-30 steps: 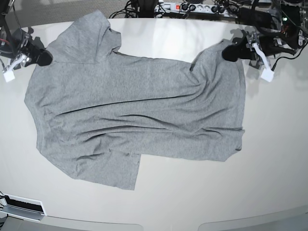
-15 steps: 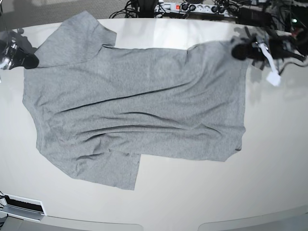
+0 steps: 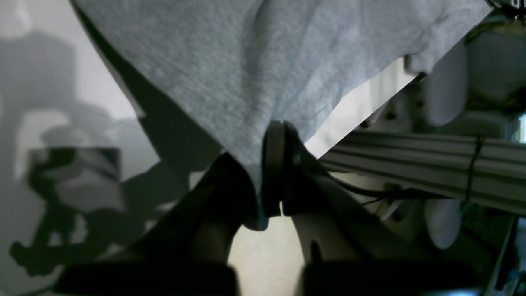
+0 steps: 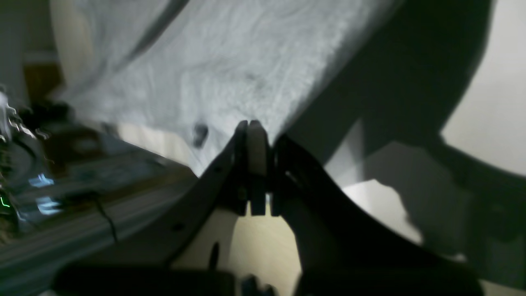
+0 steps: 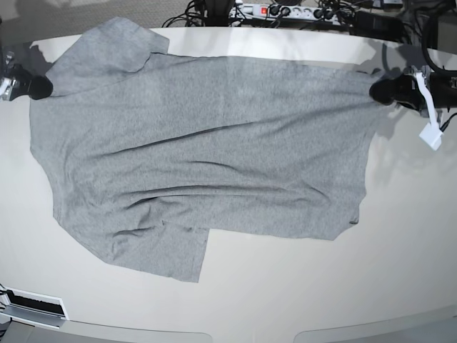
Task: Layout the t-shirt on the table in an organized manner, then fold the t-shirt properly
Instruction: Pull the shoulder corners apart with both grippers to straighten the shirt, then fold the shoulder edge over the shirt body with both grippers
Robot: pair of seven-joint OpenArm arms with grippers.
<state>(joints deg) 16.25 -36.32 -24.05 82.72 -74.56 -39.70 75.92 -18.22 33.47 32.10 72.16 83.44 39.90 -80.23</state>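
Note:
The heather-grey t-shirt (image 5: 200, 157) lies spread across the white table (image 5: 300, 286), its plain side up, with one sleeve (image 5: 107, 46) at the far left and another (image 5: 161, 254) at the near left. My left gripper (image 5: 378, 91) is shut on the shirt's far right corner. In the left wrist view that gripper (image 3: 273, 164) pinches the grey cloth (image 3: 246, 74), which hangs taut above the table. My right gripper (image 5: 39, 87) is shut on the shirt's far left edge. In the right wrist view it (image 4: 252, 139) clamps the fabric (image 4: 230, 70).
A power strip (image 5: 285, 11) and tangled cables (image 5: 207, 11) lie beyond the table's far edge. A white tag (image 5: 431, 136) dangles from the arm at the right. A small white device (image 5: 32, 307) sits at the near left corner.
Both grippers have moved outward, apart from each other, pulling the shirt's far edge straight and taut. The fold at the right side has flattened out.

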